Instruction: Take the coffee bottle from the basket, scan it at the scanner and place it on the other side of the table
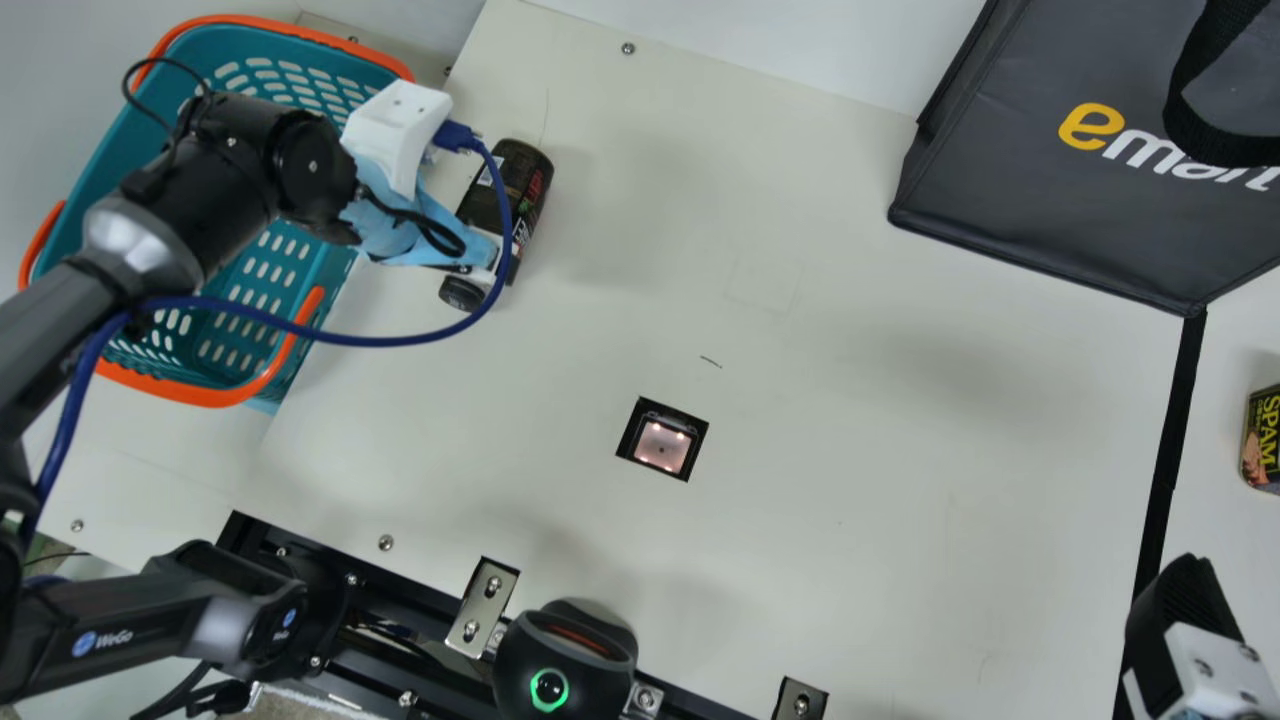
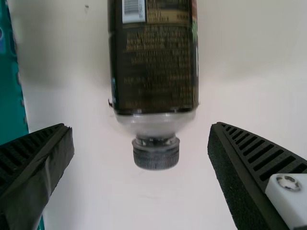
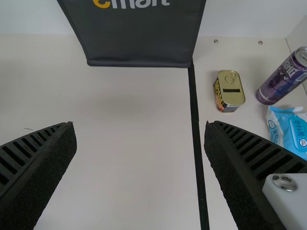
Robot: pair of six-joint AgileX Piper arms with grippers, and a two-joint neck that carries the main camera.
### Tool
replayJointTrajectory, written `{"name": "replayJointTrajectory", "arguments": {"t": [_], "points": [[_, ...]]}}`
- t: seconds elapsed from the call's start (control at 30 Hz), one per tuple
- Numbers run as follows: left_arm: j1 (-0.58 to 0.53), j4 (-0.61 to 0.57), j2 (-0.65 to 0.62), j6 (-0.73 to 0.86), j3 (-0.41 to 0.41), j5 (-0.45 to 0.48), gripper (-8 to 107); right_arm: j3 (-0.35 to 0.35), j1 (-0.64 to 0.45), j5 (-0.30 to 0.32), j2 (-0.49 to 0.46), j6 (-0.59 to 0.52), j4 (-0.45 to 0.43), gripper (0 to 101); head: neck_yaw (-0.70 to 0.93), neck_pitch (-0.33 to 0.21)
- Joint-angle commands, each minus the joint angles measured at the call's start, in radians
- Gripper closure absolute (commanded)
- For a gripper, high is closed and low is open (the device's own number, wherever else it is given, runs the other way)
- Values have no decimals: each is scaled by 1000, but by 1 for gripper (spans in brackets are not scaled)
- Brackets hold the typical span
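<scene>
1 basket (image 1: 330, 290) at far L. My L gripper (image 1: 472, 252): fingers wide open, nothing held, partly hiding 1 coffee bottle (image 1: 522, 180) lying on the surface (image 1: 900, 450) beside the basket. Then 1 scanner (image 1: 662, 446); 1 bag (image 1: 1000, 170), cut off. R gripper (image 1: 1182, 600), partly cut off: fingers wide apart, empty. Also 1 tin (image 3: 229, 91), 1 purple can (image 3: 280, 81), 1 blue pack (image 3: 288, 132), cut off.

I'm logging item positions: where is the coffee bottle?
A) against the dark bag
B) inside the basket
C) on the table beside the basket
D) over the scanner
C: the coffee bottle lies on its side on the table, outside the basket.
</scene>
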Motion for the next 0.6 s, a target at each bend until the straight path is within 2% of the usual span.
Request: {"name": "replayJointTrajectory", "arguments": {"t": [0.0, 0.57], "points": [[-1, -3, -14, 8, 24, -4, 9, 0, 0, 0, 0, 0, 0, 6, 2, -29], [-33, -19, -41, 50, 196, -166, 9, 0, 0, 0, 0, 0, 0, 6, 2, -29]]}}
